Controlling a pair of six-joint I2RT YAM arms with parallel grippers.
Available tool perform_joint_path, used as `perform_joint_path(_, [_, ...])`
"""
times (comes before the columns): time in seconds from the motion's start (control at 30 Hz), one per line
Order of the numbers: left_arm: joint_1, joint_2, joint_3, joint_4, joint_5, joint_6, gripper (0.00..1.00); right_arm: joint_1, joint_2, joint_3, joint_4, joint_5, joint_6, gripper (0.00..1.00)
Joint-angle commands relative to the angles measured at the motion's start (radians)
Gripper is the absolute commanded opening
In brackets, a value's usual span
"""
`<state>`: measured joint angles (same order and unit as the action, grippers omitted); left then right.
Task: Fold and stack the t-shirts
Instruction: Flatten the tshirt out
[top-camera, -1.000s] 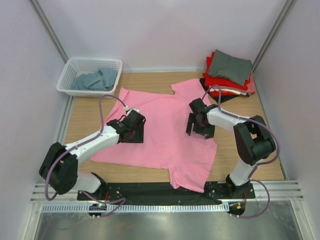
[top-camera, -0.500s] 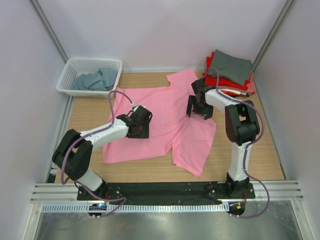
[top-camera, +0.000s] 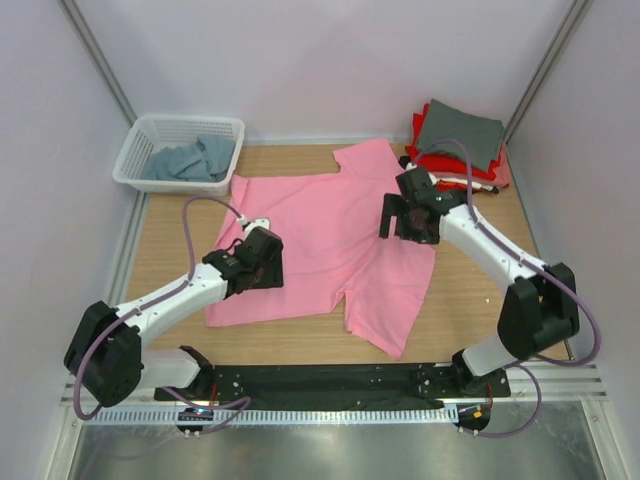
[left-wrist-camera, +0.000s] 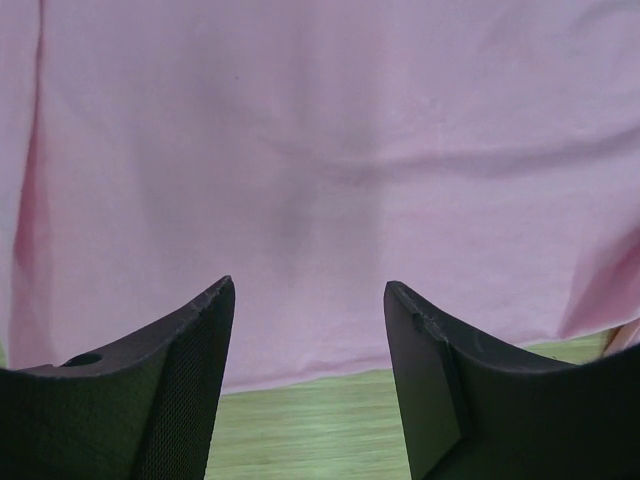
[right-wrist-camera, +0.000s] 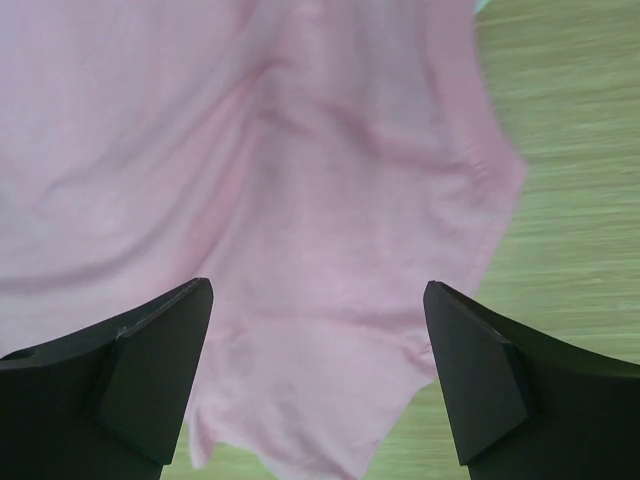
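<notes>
Both arms are over the pink shirt (top-camera: 330, 235) now, and here is the danger: it is not flat. The left gripper (top-camera: 257, 263) hangs above the near-left part of the cloth, close to its edge, fingers parted with nothing between them. The right gripper (top-camera: 407, 216) sits over the right side, spread wide and just as empty. Below it the wrist view shows rumpled fabric, ridges running toward a ragged edge with bare table (top-camera: 170, 235) beyond. If it pinches there, it could catch two layers, or a crease and not the true edge, and the fold would come out skewed. If the two arms grab at uneven points or pull at different rates, I'd expect the soft cotton to drag and bunch, not lie over cleanly. Watch the right arm too. It works near the stack (top-camera: 458, 148) in the far right corner, grey on top of red, and a wide swing or a trailing flap could nudge that pile. As for the shirt itself, it lies mid-table, plain pink, smooth across the left and centre. One sleeve points to the far side by the stack and a loose flap droops toward the near edge on the right. The grey-blue shirt (top-camera: 190, 160) waits crumpled in the basket (top-camera: 188, 119), far left, well apart.
</notes>
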<state>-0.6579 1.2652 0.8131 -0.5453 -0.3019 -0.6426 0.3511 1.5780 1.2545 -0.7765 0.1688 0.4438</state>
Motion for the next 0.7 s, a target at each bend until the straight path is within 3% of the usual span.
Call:
perform_joint_path(0.0, [0.006, 0.023, -0.046, 0.096, 0.023, -0.049, 0.63, 0.124, -0.068, -0.125, 0.089, -0.089, 0.075, 0.93])
perform_joint_path(0.17, [0.006, 0.131, 0.006, 0.169, 0.046, -0.054, 0.60, 0.178, 0.023, -0.190, 0.289, -0.095, 0.075, 0.92])
perform_joint_path(0.43, [0.006, 0.286, 0.153, 0.182, 0.032, -0.017, 0.60, 0.177, 0.263, -0.069, 0.177, 0.129, 0.064, 0.92])
perform_joint_path(0.6, [0.006, 0.364, 0.175, 0.189, 0.075, -0.026, 0.57, 0.169, 0.266, -0.228, 0.175, 0.144, 0.107, 0.91])
perform_joint_path(0.67, [0.003, 0.340, 0.158, 0.197, 0.092, -0.043, 0.57, 0.163, 0.188, -0.320, 0.165, 0.162, 0.142, 0.94])
